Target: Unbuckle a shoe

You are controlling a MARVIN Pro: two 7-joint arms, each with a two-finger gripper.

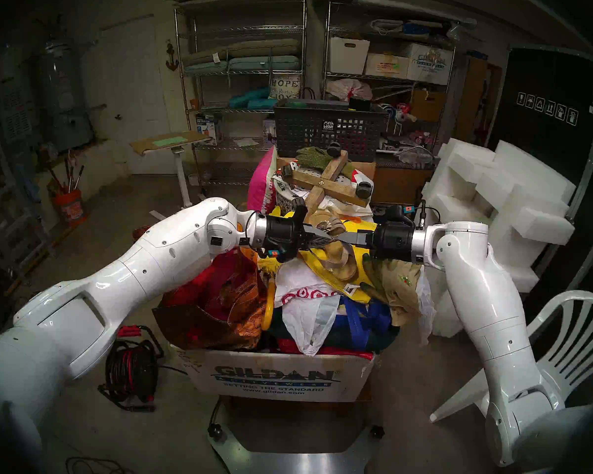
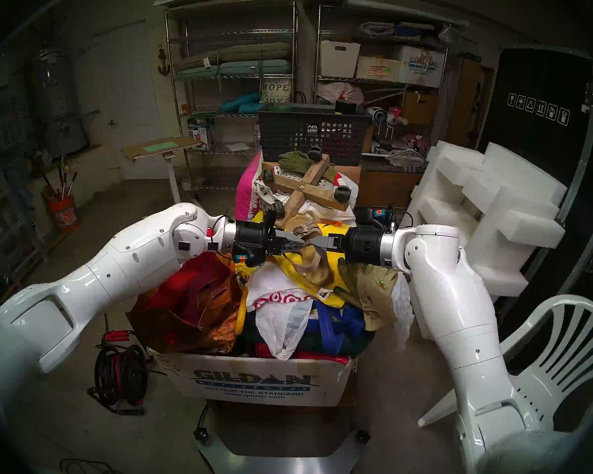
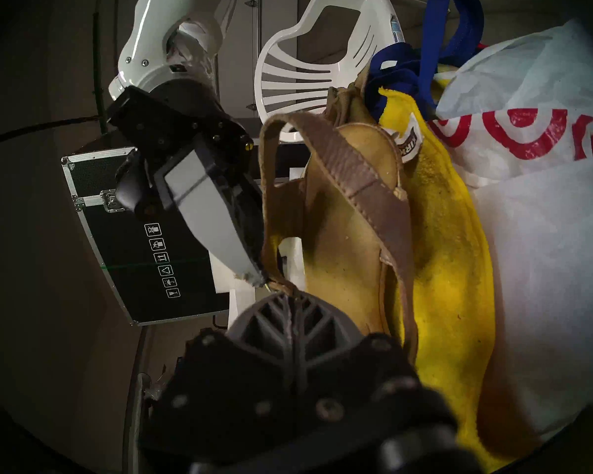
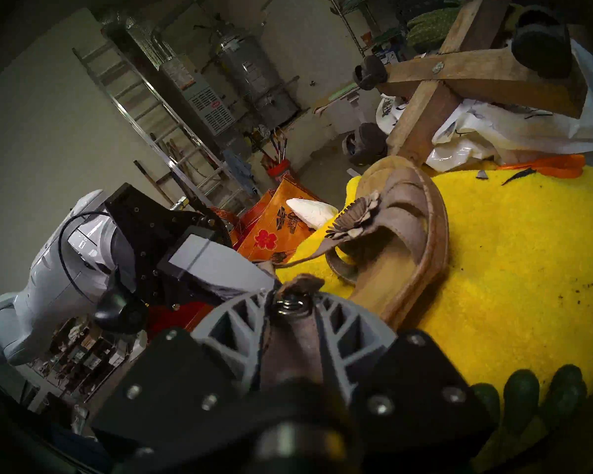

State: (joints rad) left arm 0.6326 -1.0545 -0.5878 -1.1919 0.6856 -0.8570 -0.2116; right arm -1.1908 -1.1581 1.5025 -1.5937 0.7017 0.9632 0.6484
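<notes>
Lying on a yellow towel (image 4: 514, 258) at the top of a heaped cardboard box (image 1: 278, 377), the tan sandal (image 4: 401, 244) is showing its thick sole edge and the flower ornament (image 4: 355, 216) over the toe in the right wrist view. The left gripper (image 1: 326, 238) is reaching in from the left of the head view, and its fingers are pressed together on the thin strap (image 3: 271, 203) of the sandal, right at the strap's lower end. The right gripper (image 1: 339, 240) is coming in from the opposite side, so the two grippers are meeting tip to tip above the sandal. In the right wrist view the right gripper's fingers are sitting close around the strap end and its small metal buckle (image 4: 290, 304); whether they are actually clamping it I cannot tell. In the left wrist view the sandal is lying on the towel, its insole facing the camera and a wide strap crossing it. A tan glove with green fingertips (image 1: 394, 281) is lying just right of the sandal, beneath the right wrist. A white plastic bag with red rings (image 1: 305, 299) is spilling down in front of the towel, and an orange-red fabric bag (image 1: 226, 302) is filling the box's left side. Behind the pile, a wooden cross with caster wheels (image 1: 329, 182) is resting on more bags, and a white plastic chair (image 1: 569, 346) is standing at the right.
</notes>
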